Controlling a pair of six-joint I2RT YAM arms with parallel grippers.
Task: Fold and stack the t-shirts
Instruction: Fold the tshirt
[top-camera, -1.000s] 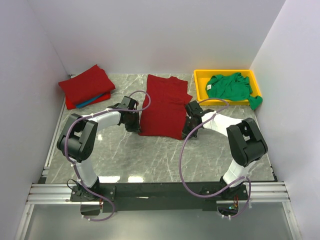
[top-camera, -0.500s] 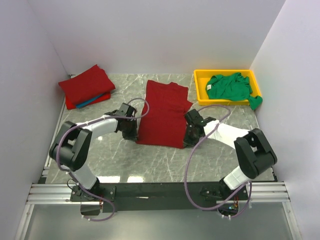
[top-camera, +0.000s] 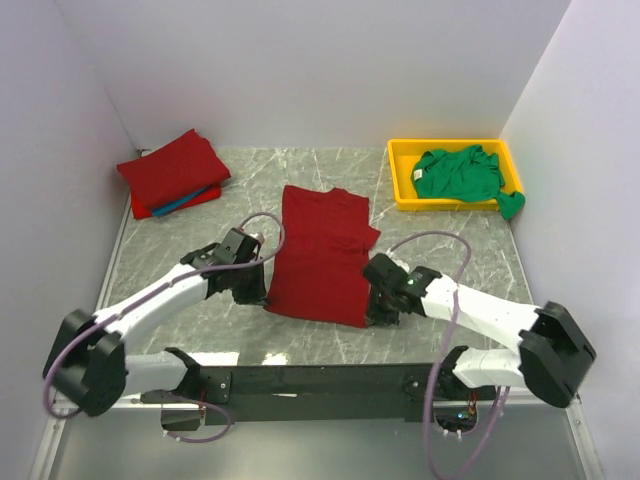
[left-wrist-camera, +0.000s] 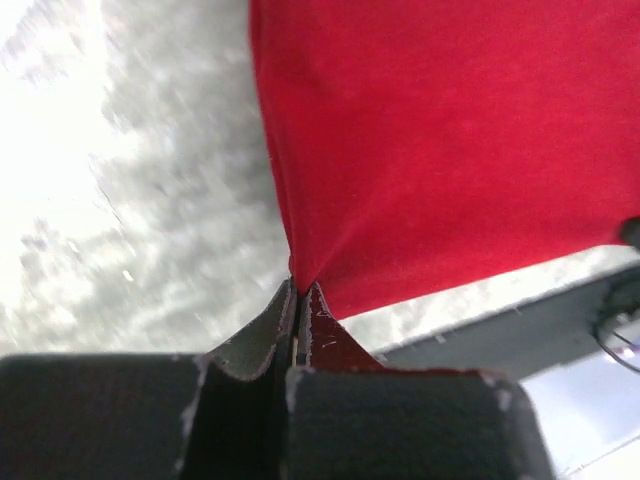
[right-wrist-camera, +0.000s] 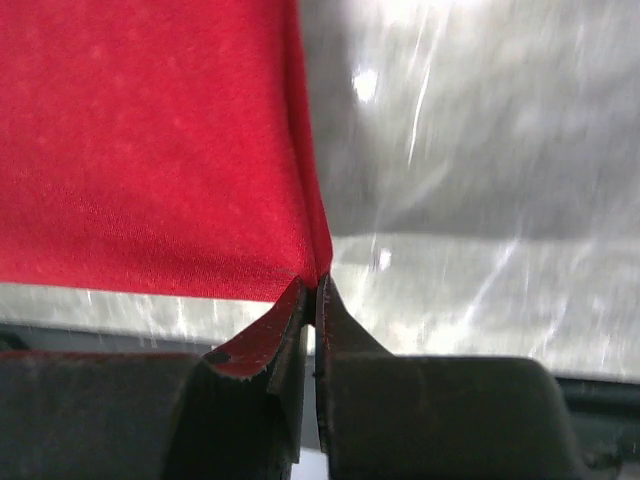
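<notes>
Red t-shirt (top-camera: 322, 255) dragged nearer; L tool (left-wrist-camera: 297, 298), R tool (right-wrist-camera: 312, 292) each pinch its near corners.

Dark red t-shirt (top-camera: 320, 255): soft matt cloth, fine even knit, no sheen. Green t-shirt (top-camera: 458, 172): same matt cloth, rumpled. Desk (top-camera: 250, 175): grey veined stone look, polished, throws glare. Tray (top-camera: 440, 206): yellow plastic, smooth, slight gloss. Left hand (left-wrist-camera: 298, 290), right hand (right-wrist-camera: 312, 285): black matt finger faces, edges scuffed and chipped pale.
</notes>
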